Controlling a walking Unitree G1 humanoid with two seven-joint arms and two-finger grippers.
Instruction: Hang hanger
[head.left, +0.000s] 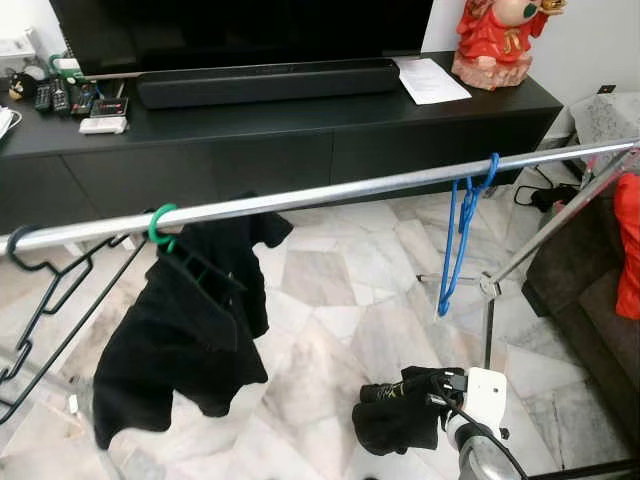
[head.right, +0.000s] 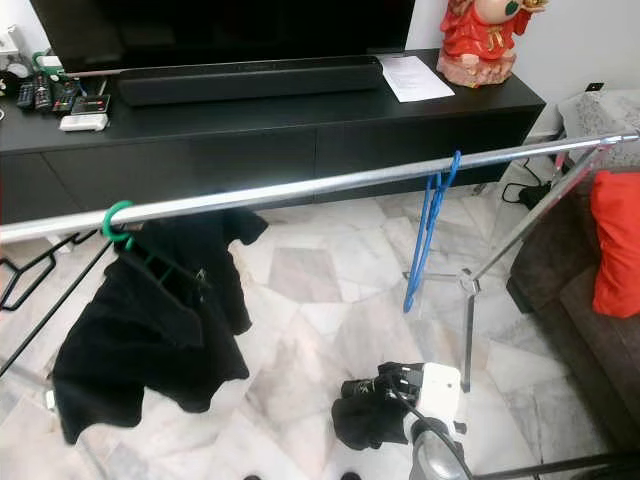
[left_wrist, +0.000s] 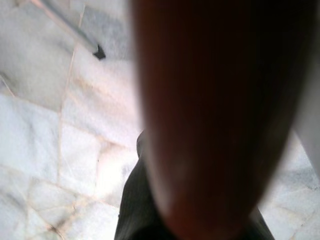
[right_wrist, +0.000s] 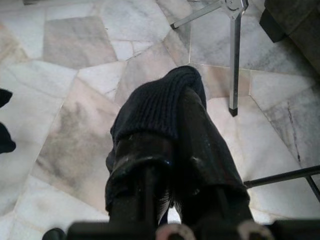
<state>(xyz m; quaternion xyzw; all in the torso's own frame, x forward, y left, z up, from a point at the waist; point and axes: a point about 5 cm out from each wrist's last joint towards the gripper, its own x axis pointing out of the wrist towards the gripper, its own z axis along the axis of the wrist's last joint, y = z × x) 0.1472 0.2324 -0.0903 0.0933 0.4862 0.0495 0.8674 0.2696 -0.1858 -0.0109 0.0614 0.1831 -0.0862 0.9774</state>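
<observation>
You had the right gripper (head.left: 385, 392) low in front of the robot, well below the rail (head.left: 330, 192); its two black fingers were closed on a dark knitted cloth (right_wrist: 160, 102), which draped over the fingertips and hung toward the marble floor (head.left: 330, 300); I couldn't tell what garment it was.

The rail ran across the head views, sloping up toward the robot's right; three hangers were on it already; a green hanger (head.left: 160, 226) carried a black shirt (head.left: 185, 330) that hung lopsided, one side sagging low; a blue hanger (head.left: 460, 235) hung empty further right, hook over the rail; a black hanger (head.left: 50, 290) sat at the far left, empty as well, hook on the rail end.

Behind the rail stood a black TV cabinet (head.left: 280, 130) with a soundbar (head.left: 268, 82), a sheet of paper (head.left: 432, 80), a red figurine (head.left: 497, 40) and remotes (head.left: 55, 97).

The left wrist view was blurred by a dark reddish shape close to the lens; you couldn't read the left gripper's fingers from it, so I cannot tell their state; that arm looked idle.

Progress, as a judgement: hanging looked done for the hangers on the rail; the cloth in your right gripper was not on any hanger; what's left probably was getting it onto a free hanger, or you were between items.
</observation>
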